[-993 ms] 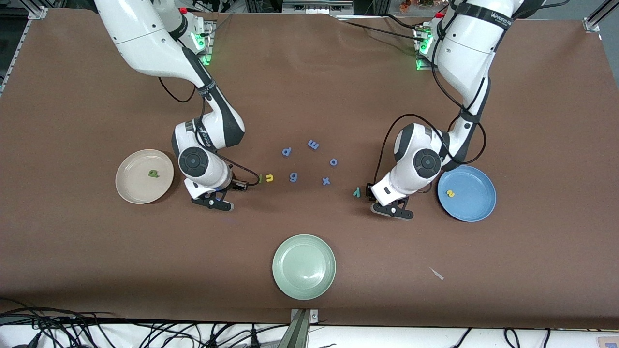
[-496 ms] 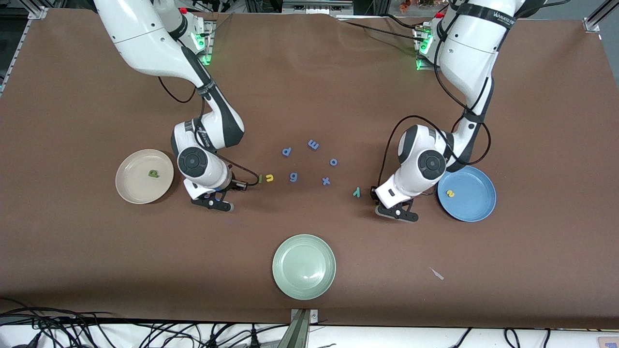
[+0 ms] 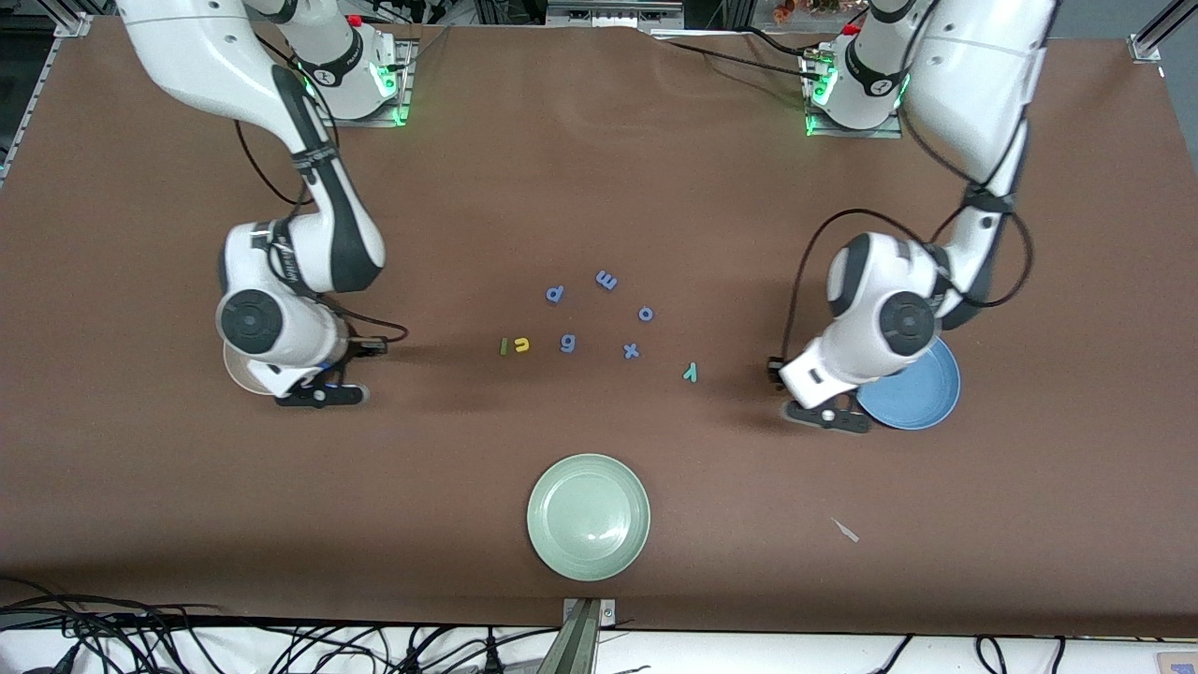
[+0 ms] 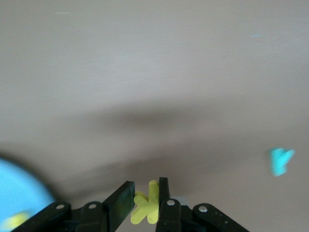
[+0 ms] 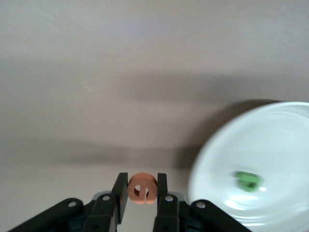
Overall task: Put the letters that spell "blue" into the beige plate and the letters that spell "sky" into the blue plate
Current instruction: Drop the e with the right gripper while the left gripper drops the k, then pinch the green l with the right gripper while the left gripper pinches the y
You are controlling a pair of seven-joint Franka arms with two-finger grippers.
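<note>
Brown table, yellow k (image 4: 146, 209) upright.

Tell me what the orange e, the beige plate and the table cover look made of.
Orange e: likely foam; matte, thick, soft-edged between the right gripper's fingers. Beige plate: hard and glossy, plastic or glazed ceramic, cannot tell which; it shows bright highlights. Table cover: matte brown sheet, perhaps fabric or paper; faint creases near the arms' bases.

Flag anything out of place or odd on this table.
A pale scrap lies on the table, nearer the camera than the blue plate; it is no letter. Nothing looks spilled or damaged. The left gripper holds the k beside the blue plate, the right gripper the e beside the beige plate.
</note>
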